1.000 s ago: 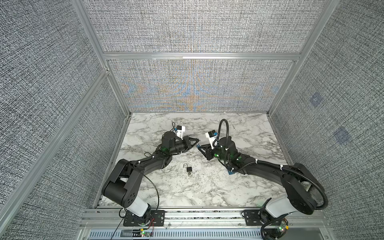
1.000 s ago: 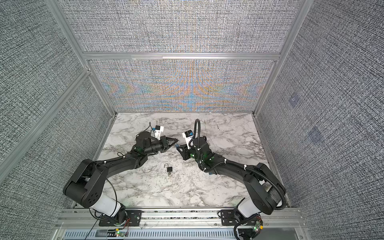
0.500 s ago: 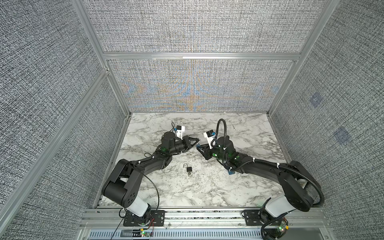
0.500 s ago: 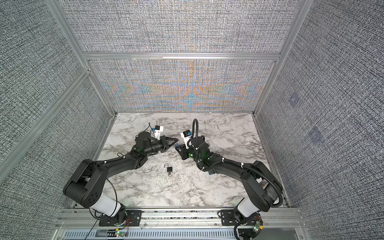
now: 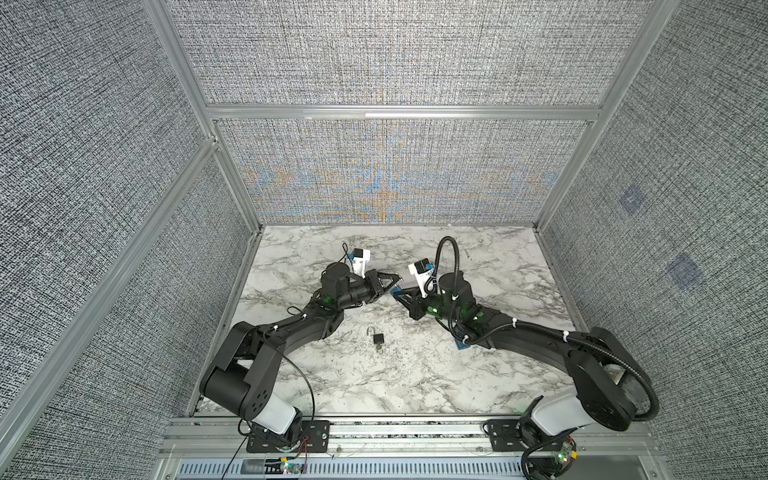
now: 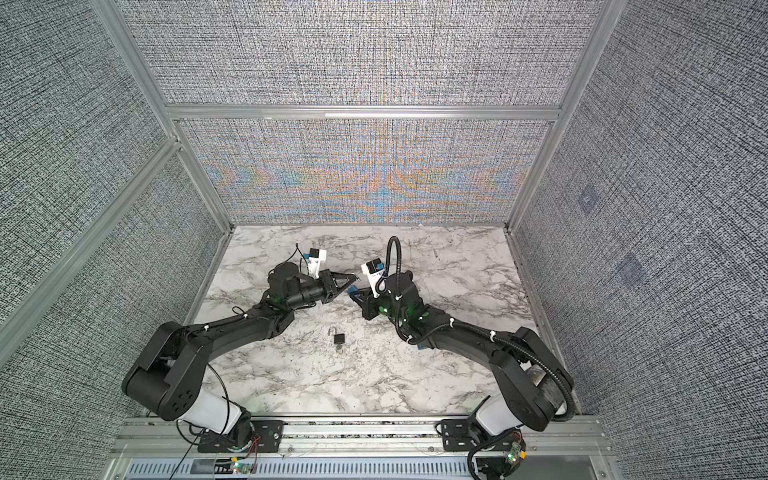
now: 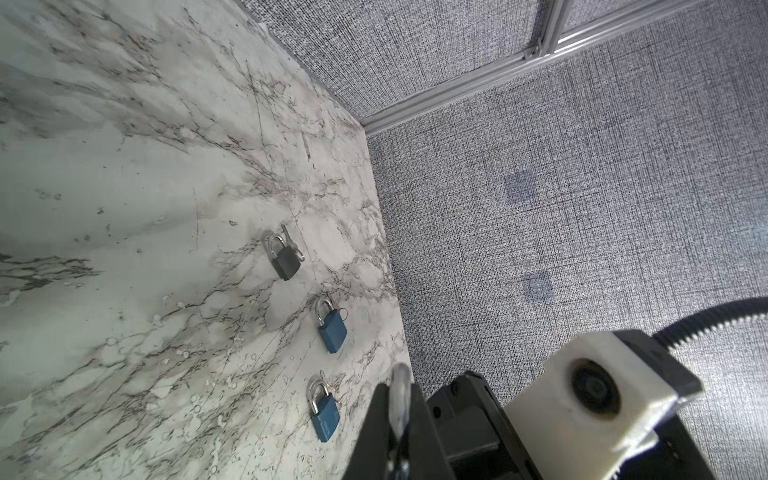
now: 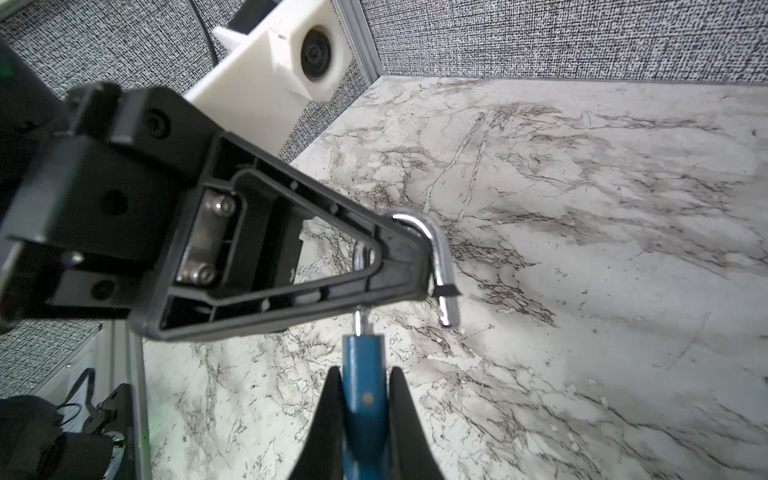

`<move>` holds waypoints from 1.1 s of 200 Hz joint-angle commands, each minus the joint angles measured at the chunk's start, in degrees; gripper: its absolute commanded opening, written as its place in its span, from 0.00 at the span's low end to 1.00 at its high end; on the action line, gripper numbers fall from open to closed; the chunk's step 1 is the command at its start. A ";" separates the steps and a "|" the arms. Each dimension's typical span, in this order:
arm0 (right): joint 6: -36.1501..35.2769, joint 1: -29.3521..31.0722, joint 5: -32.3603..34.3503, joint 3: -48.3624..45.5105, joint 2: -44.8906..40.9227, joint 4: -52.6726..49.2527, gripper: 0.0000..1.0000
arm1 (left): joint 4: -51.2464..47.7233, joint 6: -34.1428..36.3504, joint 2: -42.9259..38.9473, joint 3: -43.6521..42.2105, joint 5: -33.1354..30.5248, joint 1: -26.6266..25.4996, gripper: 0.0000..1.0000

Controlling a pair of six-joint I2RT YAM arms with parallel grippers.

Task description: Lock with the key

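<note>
My left gripper reaches in high over the white, grey-veined marble table. Its black, ribbed, triangular fingers are pinched tight on the curved chrome shackle of a blue padlock. The lock hangs in the air between both arms, above the middle of the table towards the back. The shackle is sprung open, its notched free end clear of the body. Just in front, a small black padlock lies flat on the marble. To the right, my right gripper is clamped on the flat sides of the smooth blue body. Further right, the left wrist view shows a row of three padlocks, one black and two blue, lying flat near the woven grey wall. I cannot tell whether a key sits in the held lock.
</note>
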 commanded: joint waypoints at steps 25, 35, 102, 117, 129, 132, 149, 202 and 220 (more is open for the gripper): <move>2.74 -4.88 -7.88 0.37 -4.63 -5.81 0.00 | -10.25 11.62 -4.28 1.73 -4.40 1.90 0.36; 2.33 -6.36 -11.17 1.15 -5.36 -8.21 0.00 | -12.38 14.30 -5.15 2.01 -4.77 2.40 0.37; -3.02 -11.04 -22.55 5.07 -8.01 -20.94 0.00 | -13.14 24.72 -9.47 0.24 -3.43 2.62 0.42; -3.81 -11.41 -24.10 5.50 -8.20 -23.15 0.00 | -12.65 25.98 -10.19 0.13 -2.26 2.54 0.44; -3.93 -11.82 -24.99 5.64 -8.32 -24.29 0.00 | -11.50 26.61 -10.59 -0.27 -1.08 2.57 0.44; -3.94 -11.92 -25.33 5.70 -8.25 -24.50 0.00 | -11.03 26.76 -10.59 -0.38 -0.62 2.57 0.45; -4.61 -12.51 -26.60 5.71 -8.70 -26.39 0.00 | -9.43 27.31 -10.76 -0.81 0.41 2.53 0.45; -5.25 -14.77 -30.64 4.68 -10.19 -27.46 0.00 | -6.97 28.92 -11.40 -0.82 2.17 2.61 0.45; -5.70 -15.87 -33.87 4.64 -10.26 -28.08 0.00 | -6.77 29.55 -11.49 -0.60 2.77 2.65 0.45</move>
